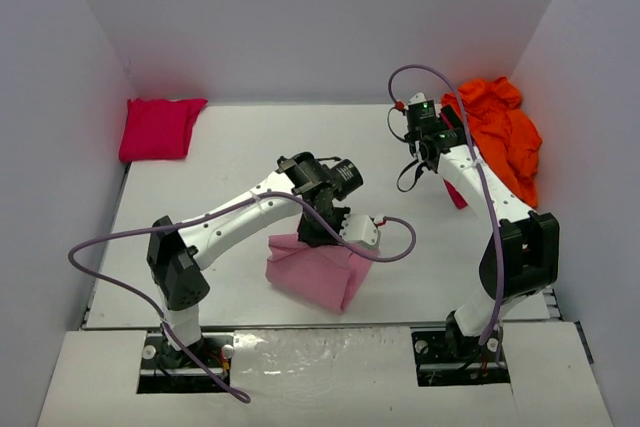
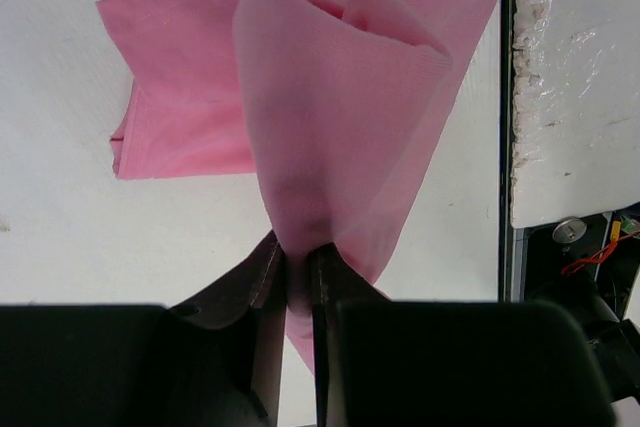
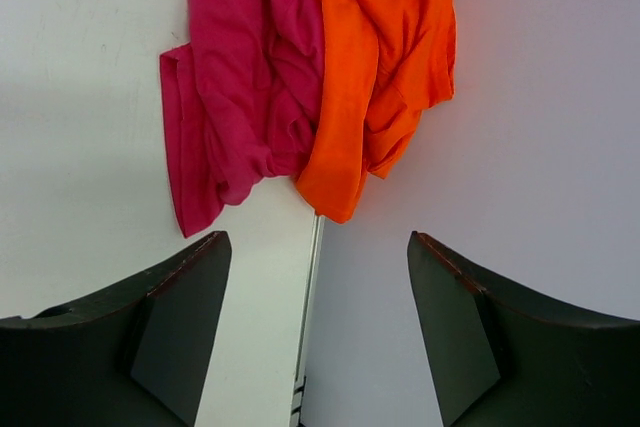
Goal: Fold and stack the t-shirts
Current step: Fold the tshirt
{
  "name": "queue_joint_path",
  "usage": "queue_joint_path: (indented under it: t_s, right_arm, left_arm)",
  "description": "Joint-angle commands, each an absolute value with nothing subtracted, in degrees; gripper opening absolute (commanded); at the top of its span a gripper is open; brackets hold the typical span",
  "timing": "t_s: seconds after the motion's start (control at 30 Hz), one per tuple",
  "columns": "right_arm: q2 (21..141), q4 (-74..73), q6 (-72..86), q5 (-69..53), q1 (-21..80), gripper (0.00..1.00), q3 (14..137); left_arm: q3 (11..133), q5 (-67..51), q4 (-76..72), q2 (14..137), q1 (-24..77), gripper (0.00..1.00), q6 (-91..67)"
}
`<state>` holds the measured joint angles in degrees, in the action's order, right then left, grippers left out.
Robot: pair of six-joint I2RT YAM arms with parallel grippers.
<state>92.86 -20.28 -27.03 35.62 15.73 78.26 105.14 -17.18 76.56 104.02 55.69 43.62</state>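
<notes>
A light pink t-shirt (image 1: 315, 272) (image 2: 340, 67) lies bunched near the table's front middle. My left gripper (image 1: 325, 237) (image 2: 295, 257) is shut on a lifted fold of it, and the cloth hangs in a cone from the jaws. A red t-shirt (image 1: 157, 129) lies folded at the back left corner. An orange t-shirt (image 1: 500, 132) (image 3: 380, 57) is crumpled against the right wall, with a dark crimson t-shirt (image 1: 457, 195) (image 3: 240, 97) beside it, partly under my right arm. My right gripper (image 1: 432, 137) (image 3: 315, 242) hovers open above the table short of that pile, holding nothing.
White walls (image 1: 600, 67) enclose the table on the left, back and right. The seam between the table and the right wall (image 3: 312, 277) runs just below my right gripper. A foil-covered strip (image 1: 330, 357) lines the front edge by the arm bases.
</notes>
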Motion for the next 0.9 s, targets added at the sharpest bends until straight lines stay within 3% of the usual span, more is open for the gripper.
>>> queue_joint_path:
  t_s: [0.0, 0.53, 0.87]
  right_arm:
    - [90.8, -19.1, -26.5, 38.6, 15.4, 0.68, 78.4]
    - [92.7, -19.0, -25.2, 39.0, 15.4, 0.68, 78.9]
    - [93.6, -19.0, -25.2, 39.1, 15.4, 0.68, 78.3]
  left_arm:
    - [107.0, -19.4, 81.5, 101.9, 57.4, 0.0, 46.5]
    - [104.9, -20.3, 86.9, 98.2, 60.4, 0.0, 48.9]
    - [106.5, -18.9, 83.9, 106.2, 57.4, 0.0, 54.0]
